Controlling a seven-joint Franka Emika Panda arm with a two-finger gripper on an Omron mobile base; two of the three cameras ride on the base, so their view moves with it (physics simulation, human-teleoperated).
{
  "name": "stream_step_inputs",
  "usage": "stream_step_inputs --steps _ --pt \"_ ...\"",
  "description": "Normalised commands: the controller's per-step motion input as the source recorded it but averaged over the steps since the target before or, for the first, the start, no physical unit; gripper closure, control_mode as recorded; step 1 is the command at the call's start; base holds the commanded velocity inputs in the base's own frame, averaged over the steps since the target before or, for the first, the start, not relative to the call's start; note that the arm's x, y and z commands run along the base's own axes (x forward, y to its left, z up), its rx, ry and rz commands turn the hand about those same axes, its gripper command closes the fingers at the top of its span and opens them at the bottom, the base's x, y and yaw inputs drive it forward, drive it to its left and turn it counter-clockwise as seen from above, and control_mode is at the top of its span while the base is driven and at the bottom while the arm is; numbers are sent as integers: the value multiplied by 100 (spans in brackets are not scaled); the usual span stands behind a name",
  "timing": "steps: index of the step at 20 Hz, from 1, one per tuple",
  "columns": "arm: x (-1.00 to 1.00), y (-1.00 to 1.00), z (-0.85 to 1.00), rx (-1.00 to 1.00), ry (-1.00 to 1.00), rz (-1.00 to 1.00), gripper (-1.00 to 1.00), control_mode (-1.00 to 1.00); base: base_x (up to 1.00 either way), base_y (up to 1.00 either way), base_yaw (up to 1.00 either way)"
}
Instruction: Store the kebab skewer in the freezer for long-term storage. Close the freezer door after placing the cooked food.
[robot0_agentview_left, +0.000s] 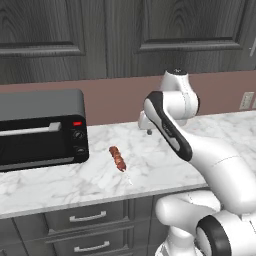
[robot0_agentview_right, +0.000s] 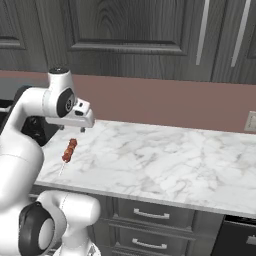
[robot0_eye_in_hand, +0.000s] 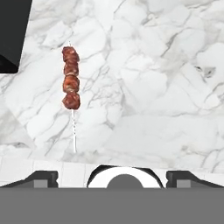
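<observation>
wall (robot0_agentview_right: 165, 102): mauve | counter (robot0_agentview_right: 165, 155): white marble | cabinets (robot0_agentview_left: 60, 30): dark wood

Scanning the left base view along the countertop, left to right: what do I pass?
Black toaster oven → kebab skewer lying flat on the marble counter → the open gripper above the counter → wall outlet.

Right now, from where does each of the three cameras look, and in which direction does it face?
Left base view: behind the arm on its left, facing forward and down at the marble counter, toaster oven and kebab skewer; the white arm rises from the lower right.
Right base view: behind on its right, same counter and skewer; the arm rises from the lower left, the claw above the counter.
Hand view: on the hand, looking down at the skewer; the open claw's tips at the bottom.
All three share the skewer lying on the counter.
</observation>
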Motion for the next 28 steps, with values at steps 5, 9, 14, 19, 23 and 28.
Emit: stream_step_inputs --steps 5,9,14,19,23,28 --pt "0 54 -45 -1 0 4 -100 -100 0 0 0" --pt "0 46 -47 -2 0 7 -100 -100 0 0 0" --pt "1 48 -50 -4 2 9 -100 -100 0 0 0" --pt "6 47 -39 -3 7 6 -100 -100 0 0 0" --pt "15 18 -26 -1 12 1 -100 -100 0 0 0" --pt "39 -1 -18 0 2 2 -100 -100 0 0 0"
